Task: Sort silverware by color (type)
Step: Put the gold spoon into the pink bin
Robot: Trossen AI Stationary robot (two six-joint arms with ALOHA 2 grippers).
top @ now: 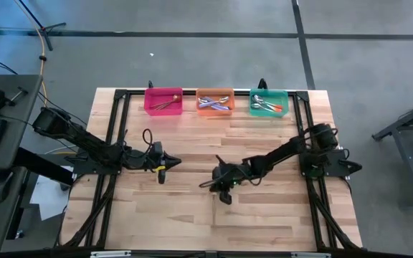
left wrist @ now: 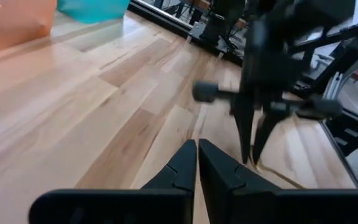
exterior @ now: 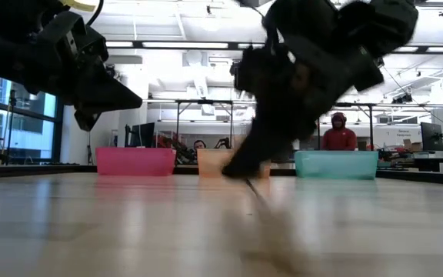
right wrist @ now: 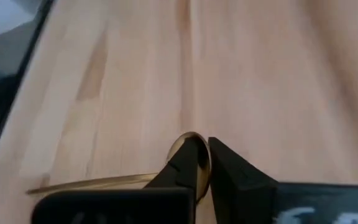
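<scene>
A gold spoon (right wrist: 191, 155) lies on the bare wood near the table's middle, its handle (right wrist: 92, 182) stretching away from my right gripper (right wrist: 205, 163), which points down at the table and is shut on it. My left gripper (left wrist: 197, 158) hovers to its left, shut and empty (top: 161, 170). At the far edge stand three bins: a pink one (top: 163, 101) with gold spoons, an orange one (top: 215, 102) with purple-blue-handled spoons, and a teal one (top: 269, 103) with orange-handled spoons. My right gripper pinches the gold spoon at its bowl end (right wrist: 188, 142), the bowl standing between the two fingers (right wrist: 229, 171). The fingers come from above, slanting down onto the table (exterior: 241, 171). The handle runs out sideways, low along the wood; whether it is lifted I cannot tell.
The black frame rails (top: 120, 129) run along the table's left and right sides and far edge. Bare wood (top: 264, 215) spreads around both grippers and toward the near edge. A person in red (exterior: 338, 132) sits in the room behind the bins.
</scene>
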